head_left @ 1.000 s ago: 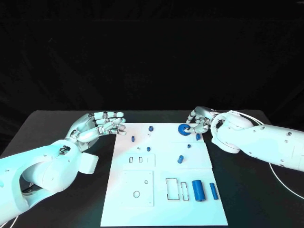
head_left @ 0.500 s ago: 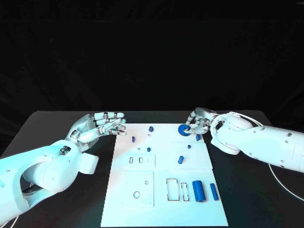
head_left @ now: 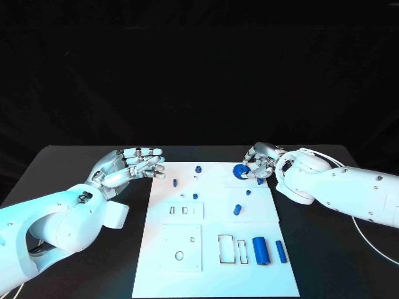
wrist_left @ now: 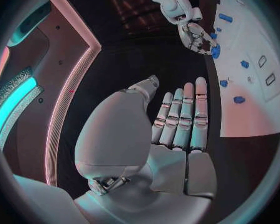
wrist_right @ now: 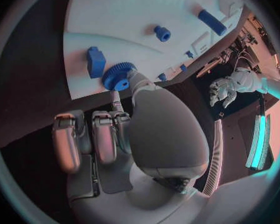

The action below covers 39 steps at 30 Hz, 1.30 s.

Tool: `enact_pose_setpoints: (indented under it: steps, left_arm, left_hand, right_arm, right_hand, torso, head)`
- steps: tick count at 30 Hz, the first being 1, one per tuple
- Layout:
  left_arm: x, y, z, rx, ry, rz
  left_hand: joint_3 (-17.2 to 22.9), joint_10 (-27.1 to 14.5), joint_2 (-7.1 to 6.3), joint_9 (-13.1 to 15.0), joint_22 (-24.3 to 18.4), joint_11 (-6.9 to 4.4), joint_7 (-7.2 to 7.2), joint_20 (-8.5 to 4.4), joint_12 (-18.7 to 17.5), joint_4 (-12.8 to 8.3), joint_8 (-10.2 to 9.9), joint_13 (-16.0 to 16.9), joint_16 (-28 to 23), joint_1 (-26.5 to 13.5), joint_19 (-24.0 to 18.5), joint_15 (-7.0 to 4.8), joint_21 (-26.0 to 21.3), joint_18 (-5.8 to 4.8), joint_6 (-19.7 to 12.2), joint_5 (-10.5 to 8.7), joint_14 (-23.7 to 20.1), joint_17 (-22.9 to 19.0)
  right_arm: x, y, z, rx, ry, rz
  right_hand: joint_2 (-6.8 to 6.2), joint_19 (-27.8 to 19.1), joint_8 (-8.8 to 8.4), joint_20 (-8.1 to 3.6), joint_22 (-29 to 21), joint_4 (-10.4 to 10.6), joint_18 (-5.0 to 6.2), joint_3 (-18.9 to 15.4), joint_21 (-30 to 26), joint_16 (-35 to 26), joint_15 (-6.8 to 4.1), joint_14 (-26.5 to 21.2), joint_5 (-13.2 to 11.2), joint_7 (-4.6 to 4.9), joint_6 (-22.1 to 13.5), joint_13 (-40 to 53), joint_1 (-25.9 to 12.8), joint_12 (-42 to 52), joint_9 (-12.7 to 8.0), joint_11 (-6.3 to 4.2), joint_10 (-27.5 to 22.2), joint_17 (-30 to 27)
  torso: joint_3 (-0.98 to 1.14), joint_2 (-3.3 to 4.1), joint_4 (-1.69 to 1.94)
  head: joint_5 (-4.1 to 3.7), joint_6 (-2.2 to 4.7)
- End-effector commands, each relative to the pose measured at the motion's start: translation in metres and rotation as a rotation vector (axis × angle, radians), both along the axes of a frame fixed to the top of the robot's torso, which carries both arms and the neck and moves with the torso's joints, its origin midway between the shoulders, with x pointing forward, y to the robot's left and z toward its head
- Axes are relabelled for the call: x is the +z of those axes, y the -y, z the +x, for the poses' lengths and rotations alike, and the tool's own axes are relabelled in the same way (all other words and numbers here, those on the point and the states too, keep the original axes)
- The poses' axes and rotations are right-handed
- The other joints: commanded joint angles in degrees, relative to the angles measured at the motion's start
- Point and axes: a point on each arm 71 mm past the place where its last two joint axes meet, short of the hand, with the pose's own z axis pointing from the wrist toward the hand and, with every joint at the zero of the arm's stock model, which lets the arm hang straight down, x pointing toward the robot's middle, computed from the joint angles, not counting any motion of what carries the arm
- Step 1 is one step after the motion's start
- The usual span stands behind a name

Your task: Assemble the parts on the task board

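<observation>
The white task board lies in the middle of the black table. At its far right corner my right hand pinches a blue gear between thumb and a finger; the gear is tilted just over the board. The right wrist view shows the gear at the fingertips, with a blue block close beside it. My left hand hovers by the board's far left corner, fingers apart and holding nothing. In the left wrist view its fingers lie straight.
Small blue pegs stand or lie on the board's far half. A thick blue cylinder and a thin one lie near its front right, beside rectangular slots. A white cable runs along the table's right side.
The gear in my right hand has tipped slightly at most, with its round face still showing. The left hand has barely moved.
</observation>
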Motion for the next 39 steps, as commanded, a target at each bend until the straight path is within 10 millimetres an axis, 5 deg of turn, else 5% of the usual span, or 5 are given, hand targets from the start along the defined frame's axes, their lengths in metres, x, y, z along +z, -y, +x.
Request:
enact_pose_setpoints:
  steps: [1, 12, 23, 28, 39]
  left_arm:
    - [0.001, 0.002, 0.0, -0.019, -0.001, -0.003]
    - [0.0, 0.002, -0.001, -0.025, -0.005, -0.003]
    - [0.0, 0.003, -0.001, -0.031, -0.01, -0.003]
    - [0.0, 0.002, -0.001, -0.032, -0.011, -0.003]
    - [0.0, 0.002, 0.0, -0.033, -0.013, -0.003]
  left_hand:
    - [0.2, -0.3, 0.33, 0.1, 0.1, 0.12, 1.56, 0.06, -0.3, -0.2, -0.3, 0.0, 0.3, -0.1, -0.4, -0.25, 0.4, 0.07, -0.4, -0.24, -0.2, 0.1]
    - [0.3, -0.4, 0.47, 0.0, 0.2, 0.17, 1.62, 0.06, -0.3, -0.3, -0.3, -0.1, 0.3, 0.0, -0.5, -0.22, 0.6, 0.06, -0.5, -0.25, -0.3, 0.2]
    - [0.4, -0.4, 0.5, 0.0, 0.3, 0.2, 1.66, 0.07, -0.4, -0.3, -0.4, -0.1, 0.3, 0.0, -0.6, -0.21, 0.6, 0.05, -0.5, -0.25, -0.3, 0.2]
    - [0.4, -0.5, 0.53, 0.0, 0.3, 0.24, 1.72, 0.07, -0.4, -0.4, -0.4, -0.1, 0.3, 0.0, -0.7, -0.18, 0.7, 0.04, -0.6, -0.25, -0.4, 0.2]
    - [0.4, -0.5, 0.53, 0.0, 0.3, 0.24, 1.72, 0.07, -0.4, -0.4, -0.4, -0.1, 0.3, 0.0, -0.7, -0.18, 0.7, 0.04, -0.6, -0.25, -0.4, 0.2]
  right_arm:
    - [-0.001, -0.003, -0.001, 0.029, -0.006, -0.014]
    - [-0.002, -0.006, 0.0, 0.036, -0.013, -0.026]
    - [-0.001, -0.01, 0.001, 0.039, 0.013, -0.058]
    - [0.0, -0.012, 0.001, 0.043, 0.033, -0.077]
    - [0.011, -0.027, -0.009, 0.095, 0.17, -0.105]
  right_hand:
    - [-0.41, 6.0, 0.04, 0.25, 15.1, -0.1, -0.8, -0.4, 0.2, 0.3, 0.25, 5.2, 0.3, 0.06, -0.3, 14.0, 0.1, -0.3, -0.1, 0.44, 4.9, 11.5]
    - [-0.1, 6.0, 0.12, 0.28, 15.1, 0.0, -0.8, -0.4, 0.2, 0.3, 0.28, 5.2, 0.5, 0.06, -0.2, 14.0, 0.1, -0.3, 0.0, 0.45, 5.0, 11.6]
    - [1.9, 6.0, 0.82, 0.09, 15.1, -0.1, -0.8, 1.4, 0.2, 0.5, -0.02, 5.4, 4.1, -0.33, 1.8, 15.1, 0.9, 0.6, 0.0, 0.09, 5.9, 12.3]
    - [1.98, 6.0, 0.71, -0.09, 15.1, -0.4, -0.8, 3.3, 0.2, 0.5, -0.2, 5.4, 6.7, -0.56, 2.7, 15.1, 1.5, 0.6, -0.2, -0.13, 5.9, 12.3]
    - [1.57, 6.0, 0.74, -0.3, 15.1, -0.6, -0.8, 5.0, 0.2, 0.6, -0.46, 5.4, 6.7, -0.87, 3.7, 15.1, 1.8, 0.6, -0.3, -0.41, 5.9, 12.5]
  torso:
    - [0.0, -0.01, -0.01]
    - [-0.02, -0.01, -0.06]
    - [-0.08, -0.01, 0.02]
    - [-0.09, -0.08, 0.04]
    - [-0.06, -0.05, -0.03]
  head:
    - [0.03, 0.0]
    - [-0.02, -0.13]
    - [-0.21, -0.22]
    - [-0.18, -0.2]
    - [-0.03, 0.05]
